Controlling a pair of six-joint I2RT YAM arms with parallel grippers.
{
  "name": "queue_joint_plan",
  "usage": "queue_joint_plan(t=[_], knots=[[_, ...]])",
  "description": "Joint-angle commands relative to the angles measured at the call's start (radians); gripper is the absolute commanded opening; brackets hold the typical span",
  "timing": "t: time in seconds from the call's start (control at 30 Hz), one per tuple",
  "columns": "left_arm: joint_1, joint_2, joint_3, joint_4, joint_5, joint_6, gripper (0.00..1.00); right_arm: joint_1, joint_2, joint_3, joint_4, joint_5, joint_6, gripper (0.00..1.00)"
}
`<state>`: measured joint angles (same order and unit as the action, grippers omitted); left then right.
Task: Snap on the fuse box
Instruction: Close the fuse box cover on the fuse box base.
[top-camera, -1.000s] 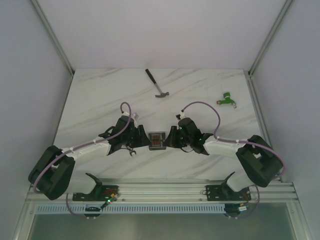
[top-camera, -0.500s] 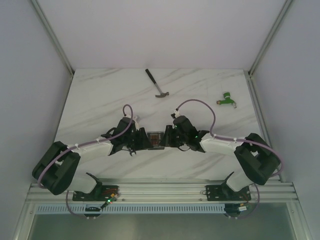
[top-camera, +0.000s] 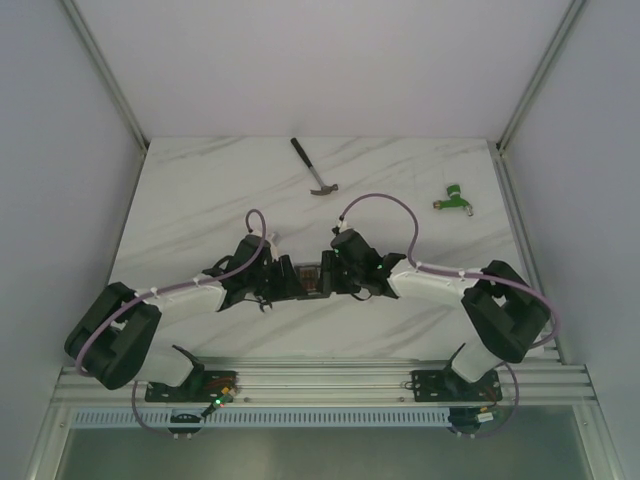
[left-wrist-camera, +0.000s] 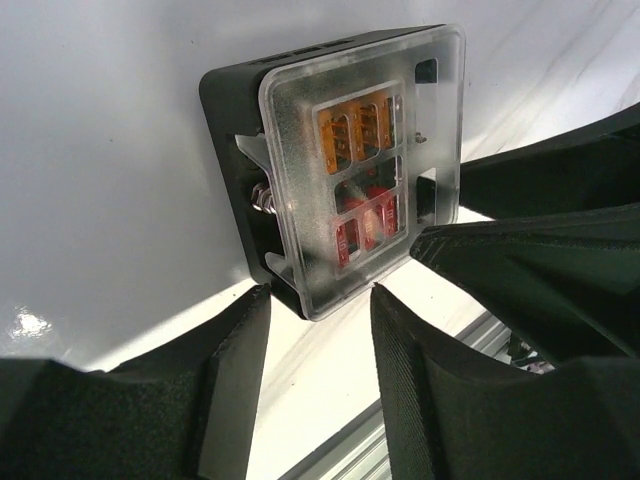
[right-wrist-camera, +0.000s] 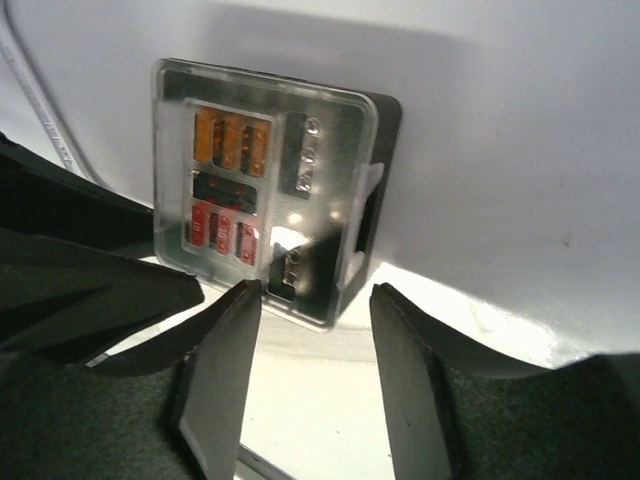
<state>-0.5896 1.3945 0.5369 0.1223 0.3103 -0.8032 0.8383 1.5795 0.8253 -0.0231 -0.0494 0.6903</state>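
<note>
The fuse box (top-camera: 311, 278) is seen lying flat on the white marbled surface (top-camera: 200, 200), near its front middle, between the two claws. From above, the left claw (top-camera: 287, 279) is placed just beside the box's left side and the right claw (top-camera: 333, 276) just beside its right side, so the box is flanked closely by both.

In the left wrist view, the fuse box (left-wrist-camera: 340, 170) is shown just beyond the tips of the left claw (left-wrist-camera: 318, 325). The fingers (left-wrist-camera: 225, 380) are spread apart with nothing between them, and the box's near corner is lined up with the gap. A clear lid (left-wrist-camera: 360, 160) is seen over the black base, with orange and red fuses showing through it. Whether the lid is fully clicked down cannot be told.

In the right wrist view, the fuse box (right-wrist-camera: 270, 190) is likewise found just ahead of the right claw (right-wrist-camera: 310, 335), whose fingers (right-wrist-camera: 405, 380) are held apart and empty.

A hammer (top-camera: 315, 170) and a green connector (top-camera: 455, 198) are seen well apart from the box, toward the far edge.
</note>
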Motion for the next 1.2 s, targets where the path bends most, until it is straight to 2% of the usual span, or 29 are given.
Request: queue_joint_plan(t=[0.0, 0.2, 0.4, 0.7, 1.0, 1.17], knots=[[-0.001, -0.024, -0.008, 0.010, -0.015, 0.004, 0.56, 0.004, -0.074, 0.041, -0.111, 0.101, -0.046, 0.57], [0.026, -0.075, 0.004, -0.061, -0.069, 0.043, 0.59, -0.028, -0.127, 0.061, -0.212, 0.193, -0.088, 0.62], [0.040, -0.118, 0.018, -0.156, -0.179, 0.082, 0.59, -0.038, -0.020, 0.134, -0.310, 0.313, -0.120, 0.62], [0.037, -0.095, 0.026, -0.106, -0.116, 0.065, 0.59, -0.028, 0.110, 0.211, -0.277, 0.272, -0.147, 0.62], [0.011, -0.056, 0.025, -0.039, -0.072, 0.033, 0.59, -0.027, 0.083, 0.178, -0.176, 0.158, -0.176, 0.62], [0.004, -0.044, 0.024, -0.014, -0.057, 0.018, 0.58, -0.027, 0.077, 0.165, -0.175, 0.175, -0.174, 0.63]])
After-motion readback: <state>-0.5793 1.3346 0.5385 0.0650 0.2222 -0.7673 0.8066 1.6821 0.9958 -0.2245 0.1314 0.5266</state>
